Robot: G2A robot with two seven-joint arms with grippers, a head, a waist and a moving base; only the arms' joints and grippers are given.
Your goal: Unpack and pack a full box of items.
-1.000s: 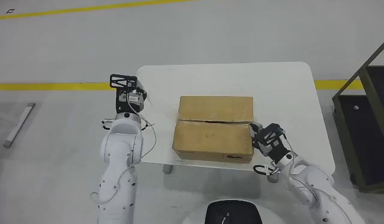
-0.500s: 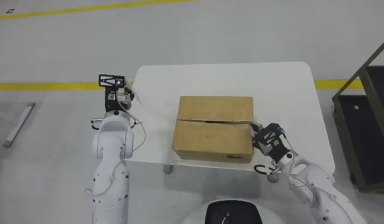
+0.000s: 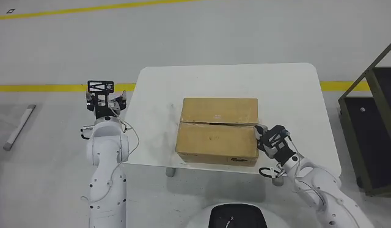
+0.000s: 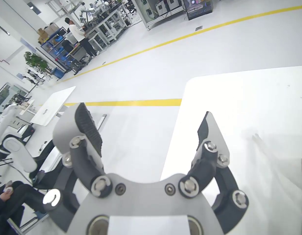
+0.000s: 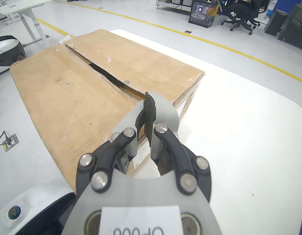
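Step, as we judge it: unpacking barely begun. Box point(image 3: 217, 130) sits closed on white table point(image 3: 287, 87), directly ahead of right gripper point(image 5: 147, 103), whose fingers are pressed together, apparently empty, tip at box's end edge. Left gripper point(image 4: 143, 118) splayed wide, empty, beyond table's edge; box well apart from it. Next: we need fingertip under flap lip where seam point(image 5: 109, 76) gapes, then lift. Cardboard matte, stiff, flat-topped; tape point(image 5: 104, 58) glossy, wrinkled.
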